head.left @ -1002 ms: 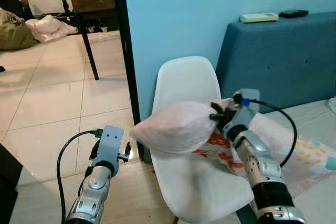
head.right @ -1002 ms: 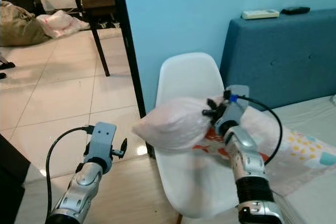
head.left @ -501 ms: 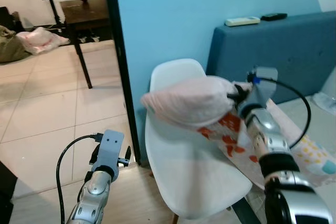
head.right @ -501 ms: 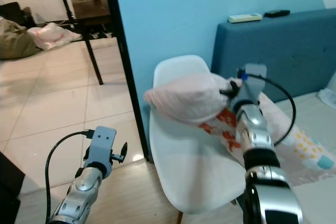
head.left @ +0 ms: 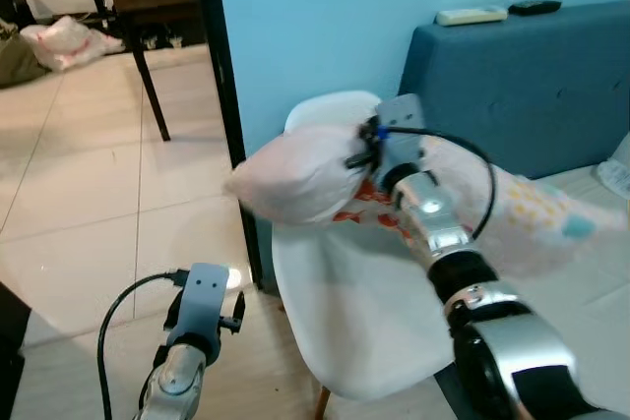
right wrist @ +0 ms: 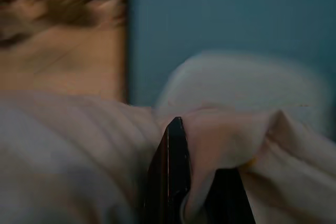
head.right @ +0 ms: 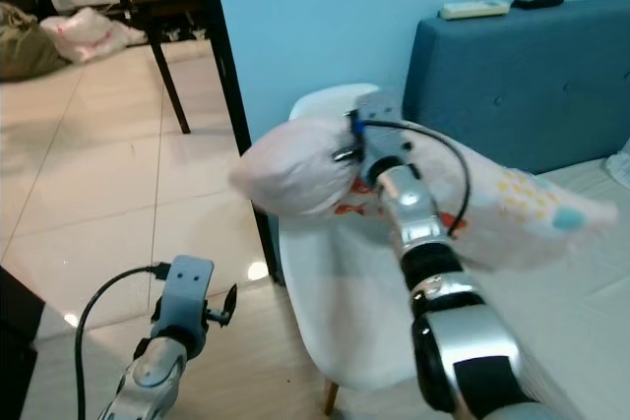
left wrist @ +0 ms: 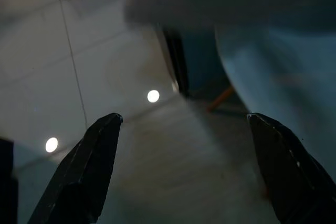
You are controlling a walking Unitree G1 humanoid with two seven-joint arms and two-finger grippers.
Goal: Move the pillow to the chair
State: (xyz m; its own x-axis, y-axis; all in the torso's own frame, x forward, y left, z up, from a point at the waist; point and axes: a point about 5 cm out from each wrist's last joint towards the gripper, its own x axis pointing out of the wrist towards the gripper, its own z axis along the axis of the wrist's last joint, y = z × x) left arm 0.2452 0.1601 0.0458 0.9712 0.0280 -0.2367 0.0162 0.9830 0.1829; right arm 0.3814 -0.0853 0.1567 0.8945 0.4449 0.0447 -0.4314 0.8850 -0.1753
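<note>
Above the white chair (head.left: 345,312), the right gripper (head.left: 366,151) holds the pillow (head.left: 295,172) in the air, with its fingers pinching a gathered fold of the pale pink cover near its middle. The pillow hangs over the seat and in front of the backrest, apparently touching neither, and one end reaches out past the chair's edge toward the tiled floor (head.left: 89,204). The pillow's other half, with red and yellow prints (head.left: 522,218), trails from the same grip toward the bed (head.left: 600,282) on the robot's right. In the right wrist view, one black finger (right wrist: 172,171) presses into bunched fabric, with soft creases running away from it. The pillow looks light and very soft: it sags and bulges around the pinch, so it will likely swing and fold as it moves. A hold on a bunched middle, as here, seems workable, though loose fabric could slip from a thin pinch. A grip deeper into the stuffing would probably be steadier. The left gripper (left wrist: 184,171) hangs idle low beside the chair, its fingers spread wide over the floor. Behind the chair stand a blue wall (head.left: 315,17) and a blue headboard (head.left: 522,86).
</note>
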